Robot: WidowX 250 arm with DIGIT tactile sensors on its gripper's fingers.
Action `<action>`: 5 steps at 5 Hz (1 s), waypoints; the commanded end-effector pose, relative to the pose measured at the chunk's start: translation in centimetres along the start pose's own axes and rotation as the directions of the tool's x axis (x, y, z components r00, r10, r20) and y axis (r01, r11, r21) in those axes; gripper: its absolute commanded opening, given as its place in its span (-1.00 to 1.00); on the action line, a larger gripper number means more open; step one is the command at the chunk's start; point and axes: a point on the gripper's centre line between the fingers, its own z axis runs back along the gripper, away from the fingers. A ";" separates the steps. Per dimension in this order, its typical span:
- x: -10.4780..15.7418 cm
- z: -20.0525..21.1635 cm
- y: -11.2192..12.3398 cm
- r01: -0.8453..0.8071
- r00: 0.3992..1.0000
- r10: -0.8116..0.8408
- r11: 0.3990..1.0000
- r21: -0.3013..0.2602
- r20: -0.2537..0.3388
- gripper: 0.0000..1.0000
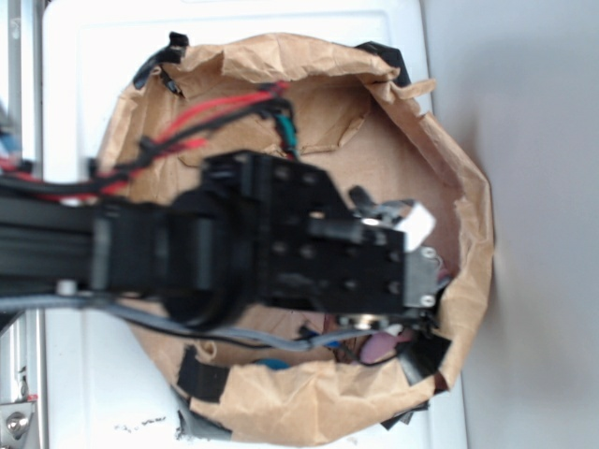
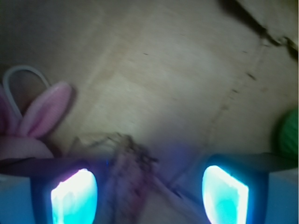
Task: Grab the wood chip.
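Exterior view: the robot arm reaches over a paper-lined bin [image 1: 468, 281] on a white counter [image 1: 84, 56], its gripper [image 1: 398, 323] low at the bin's right side, hiding what lies beneath. Wrist view: the fingers [image 2: 74, 196] stand open and empty, the wood chip [image 2: 128, 177] between them, just inside the left one, beside a pink bunny [image 2: 39, 116]. The grab looks lined up but not yet closed.
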 end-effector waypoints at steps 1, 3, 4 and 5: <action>2.4 -1.0 -1.5 -0.025 0.999 0.025 1.000 -0.007 0.039 1.00; 3.2 0.9 0.0 -0.069 0.997 0.071 0.996 -0.056 0.035 -1.00; 4.1 2.3 0.2 -0.097 0.995 0.099 0.991 -0.092 0.019 -1.00; 4.6 4.4 0.9 -0.115 0.993 0.117 0.984 -0.140 0.013 -1.00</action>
